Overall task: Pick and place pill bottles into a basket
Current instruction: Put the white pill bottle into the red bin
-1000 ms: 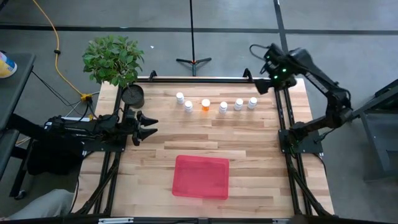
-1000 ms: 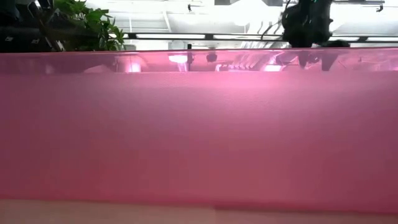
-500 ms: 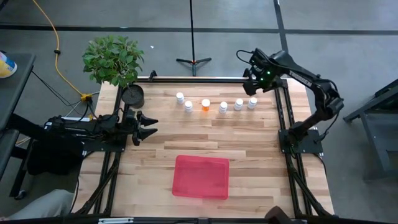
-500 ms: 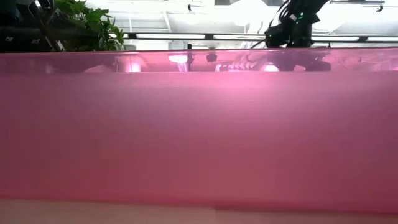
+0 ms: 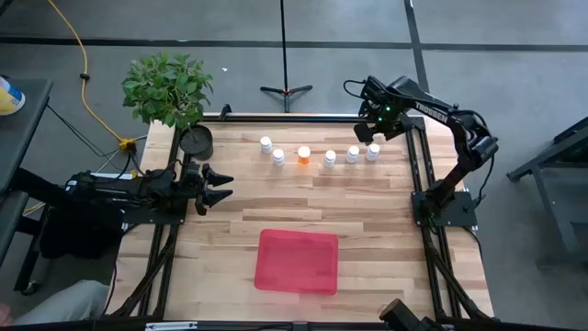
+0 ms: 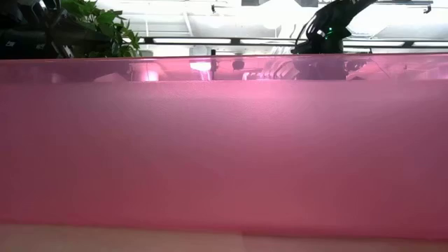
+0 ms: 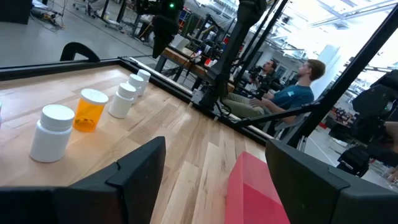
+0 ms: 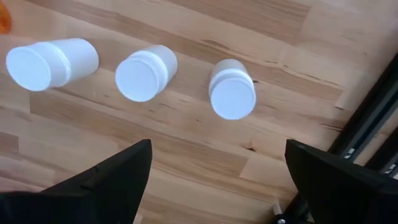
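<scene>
Several pill bottles stand upright on their bases in a row across the far part of the table: white ones (image 5: 265,143) (image 5: 330,158) (image 5: 373,151) and an orange one (image 5: 304,154). The red-pink basket (image 5: 296,261) lies flat near the table's front edge; its wall (image 6: 224,154) fills the low view. My right gripper (image 8: 217,149) hangs open above the row's right end, pointing down, over the last white bottles (image 8: 232,93) (image 8: 146,71), clear of them. My left gripper (image 5: 220,182) waits open at the table's left edge, pointing level at the row (image 7: 89,110).
A leafy plant (image 5: 168,87) and a round black pot (image 5: 196,140) stand at the far left corner. Black frame rails (image 5: 415,175) run along the table's right edge, close to the last bottle. People sit beyond the table (image 7: 298,93). Bare wood lies between row and basket.
My right gripper has come down and toward the table's left edge, from a little higher and further right to above the right end of the bottle row. It has stayed open. The bottles and the basket have kept their places.
</scene>
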Available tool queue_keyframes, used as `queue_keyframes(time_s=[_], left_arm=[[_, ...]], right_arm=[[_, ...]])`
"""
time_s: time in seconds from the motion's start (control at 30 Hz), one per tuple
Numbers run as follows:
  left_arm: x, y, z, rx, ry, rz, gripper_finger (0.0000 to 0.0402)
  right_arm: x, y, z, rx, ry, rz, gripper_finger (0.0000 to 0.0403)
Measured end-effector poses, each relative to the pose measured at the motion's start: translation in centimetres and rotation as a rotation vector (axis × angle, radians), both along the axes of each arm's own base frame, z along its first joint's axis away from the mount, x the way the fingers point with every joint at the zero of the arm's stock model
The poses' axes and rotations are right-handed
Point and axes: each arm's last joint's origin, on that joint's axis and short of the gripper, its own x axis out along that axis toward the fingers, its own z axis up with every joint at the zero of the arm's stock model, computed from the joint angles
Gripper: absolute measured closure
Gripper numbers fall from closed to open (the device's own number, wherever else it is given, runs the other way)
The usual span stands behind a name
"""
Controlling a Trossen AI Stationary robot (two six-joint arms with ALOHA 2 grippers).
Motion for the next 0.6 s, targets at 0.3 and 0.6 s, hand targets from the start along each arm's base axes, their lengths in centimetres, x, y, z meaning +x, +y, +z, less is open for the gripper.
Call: queue_keyframes(time_s=[0.3,0.6], left_arm=[[0.0,0.0,0.0,0.000,0.000,0.000,0.0092],[0.0,0.0,0.0,0.000,0.000,-0.002,0.0092]], right_arm=[[0.2,-0.1,-0.7,0.017,-0.006,-0.037,0.0045],[-0.2,0.2,-3.2,0.031,0.009,-0.042,0.0045]])
